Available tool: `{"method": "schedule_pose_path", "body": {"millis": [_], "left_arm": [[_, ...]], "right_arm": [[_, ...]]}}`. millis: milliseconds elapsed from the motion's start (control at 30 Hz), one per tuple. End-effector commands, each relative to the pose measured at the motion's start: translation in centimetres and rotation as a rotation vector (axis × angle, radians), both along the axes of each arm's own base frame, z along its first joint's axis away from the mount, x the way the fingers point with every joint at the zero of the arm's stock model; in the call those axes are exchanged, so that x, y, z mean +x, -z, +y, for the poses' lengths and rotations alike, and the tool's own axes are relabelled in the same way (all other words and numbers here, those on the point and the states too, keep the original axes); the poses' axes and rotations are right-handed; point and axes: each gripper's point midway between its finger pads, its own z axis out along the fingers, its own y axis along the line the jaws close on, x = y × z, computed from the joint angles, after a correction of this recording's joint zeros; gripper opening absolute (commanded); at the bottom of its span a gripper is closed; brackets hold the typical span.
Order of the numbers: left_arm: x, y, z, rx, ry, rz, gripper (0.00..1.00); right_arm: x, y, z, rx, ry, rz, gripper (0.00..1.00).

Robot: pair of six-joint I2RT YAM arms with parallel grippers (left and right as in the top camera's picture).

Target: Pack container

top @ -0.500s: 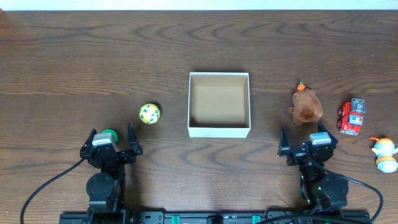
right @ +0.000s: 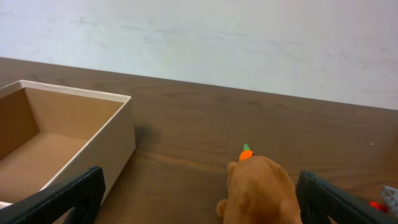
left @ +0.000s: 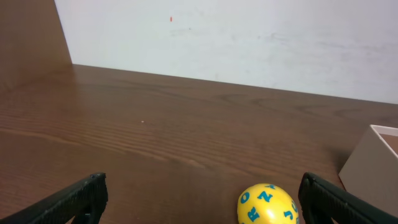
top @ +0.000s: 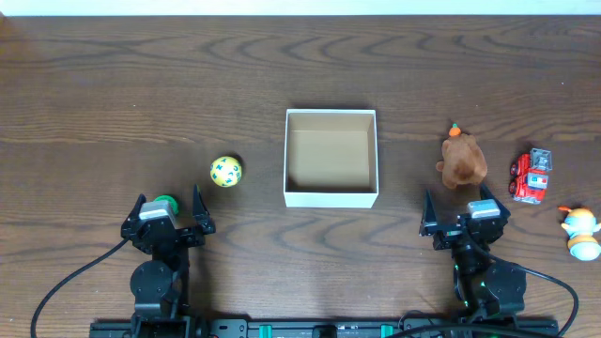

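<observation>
The container [top: 331,197], a square shallow box with white walls and a tan inside, stands empty at the table's middle; its corner shows in the left wrist view [left: 372,163] and its open side in the right wrist view [right: 118,134]. A yellow ball with blue letters [top: 225,172] lies left of it, just ahead of my open left gripper [top: 167,214], toward the right finger [left: 267,205]. A brown plush with an orange fruit [top: 462,160] sits right of the box, just ahead of my open right gripper [top: 466,214] [right: 261,190]. Both grippers are empty.
A red and white toy truck [top: 531,176] and a white toy figure with orange and blue parts [top: 582,233] lie at the far right. A white wall runs along the table's far edge. Dark wood table surrounds everything.
</observation>
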Motion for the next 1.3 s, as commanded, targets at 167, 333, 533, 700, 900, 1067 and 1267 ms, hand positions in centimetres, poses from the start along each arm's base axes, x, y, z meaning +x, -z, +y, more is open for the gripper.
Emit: {"method": "schedule_pose_path", "body": {"millis": [167,333,533,700,900,1067,1267], "left_arm": [[0.04,1.88,0.02,0.017,0.003,0.046,0.98],[0.04,1.88,0.02,0.017,0.003,0.046,0.98],[0.04,1.88,0.02,0.017,0.003,0.046,0.98],[0.04,1.88,0.02,0.017,0.003,0.046,0.98],[0.04,1.88,0.02,0.017,0.003,0.046,0.98],[0.04,1.88,0.02,0.016,0.003,0.046,0.98],[0.04,1.88,0.02,0.017,0.003,0.046,0.98]], "right_arm": [[-0.02,0.05,-0.08,-0.012,0.000,-0.001,0.99],[-0.02,0.05,-0.08,-0.012,0.000,-0.001,0.99],[-0.02,0.05,-0.08,-0.012,0.000,-0.001,0.99],[-0.02,0.05,-0.08,-0.012,0.000,-0.001,0.99],[-0.01,-0.04,-0.06,-0.011,-0.001,-0.005,0.99],[-0.02,0.02,-0.05,-0.011,-0.001,-0.002,0.99],[-0.02,-0.21,0.13,0.018,-0.010,-0.008,0.99]]}}
